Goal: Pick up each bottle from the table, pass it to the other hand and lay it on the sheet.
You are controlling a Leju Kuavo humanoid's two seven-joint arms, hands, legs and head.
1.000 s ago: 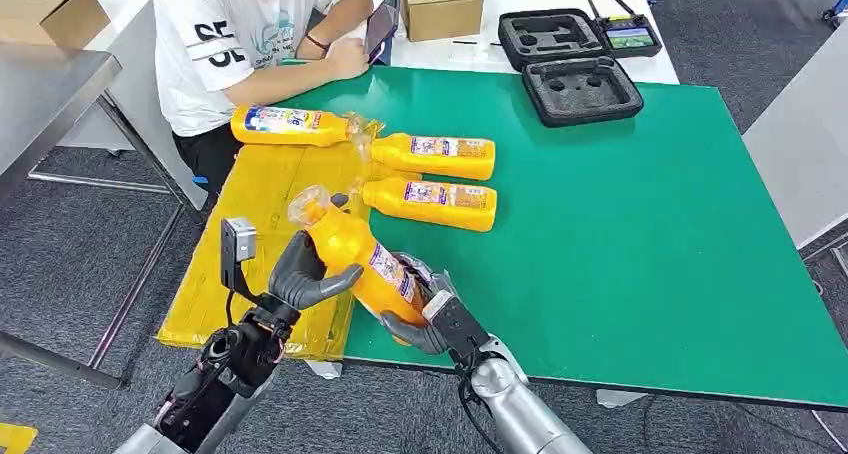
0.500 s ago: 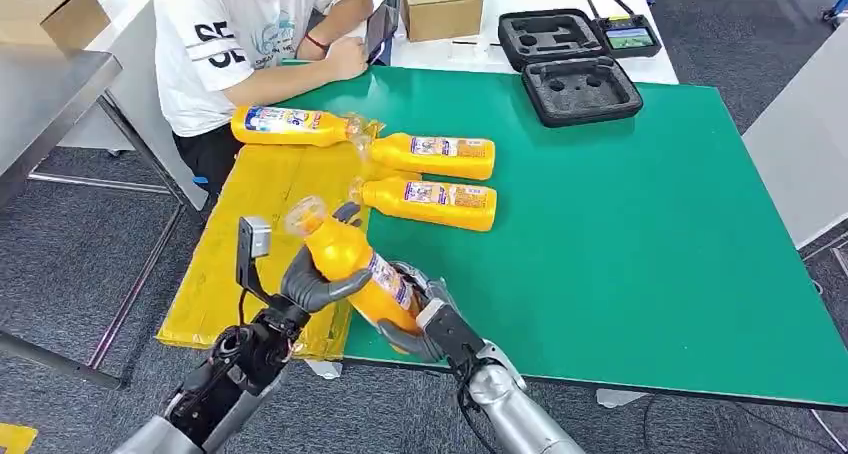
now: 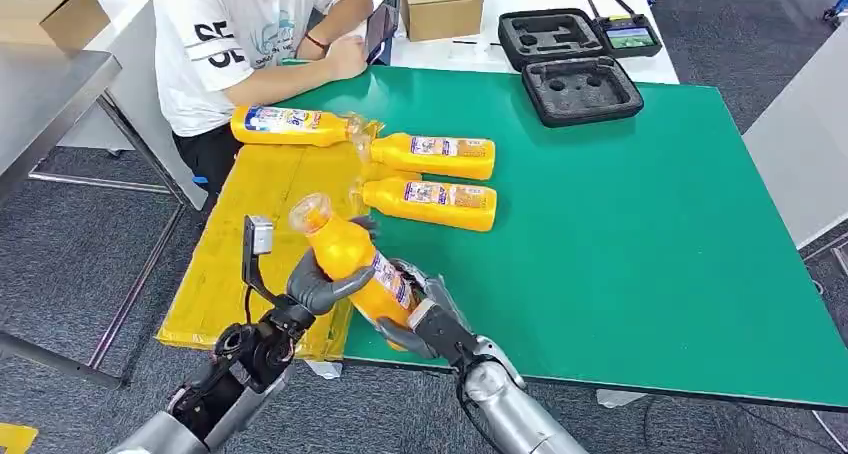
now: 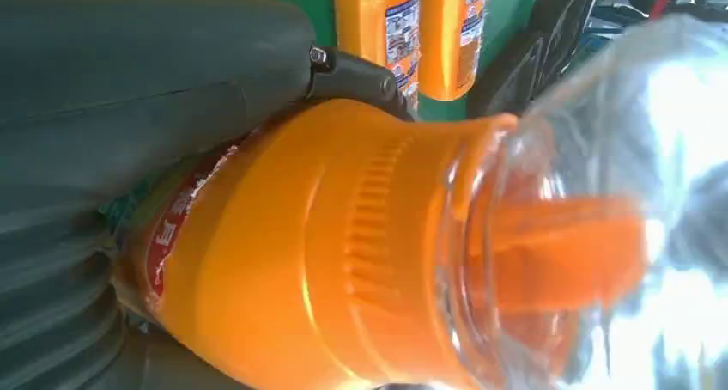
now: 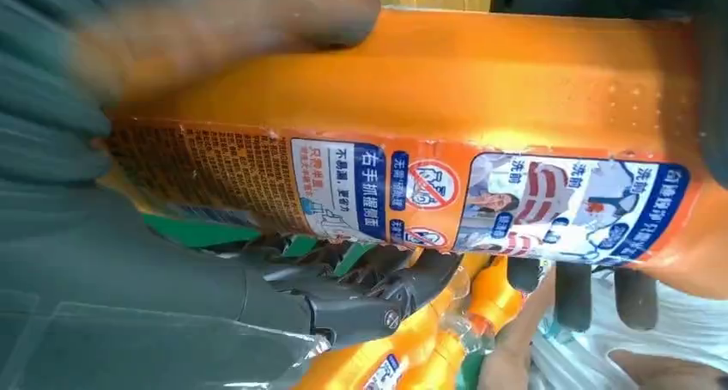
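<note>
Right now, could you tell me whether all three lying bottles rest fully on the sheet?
No: one bottle lies on the yellow sheet, two on the green table.

Held bottle (image 3: 358, 264): lower end is sitting hidden inside the right hand (image 3: 420, 319), and the left hand (image 3: 320, 282) is covering part of the neck side. In the left wrist view its clear cap (image 4: 592, 210) is blurring out and running off the frame edge. In the right wrist view the label print (image 5: 481, 197) is reading too small. The person (image 3: 250, 34) is being cut off by the top edge.
</note>
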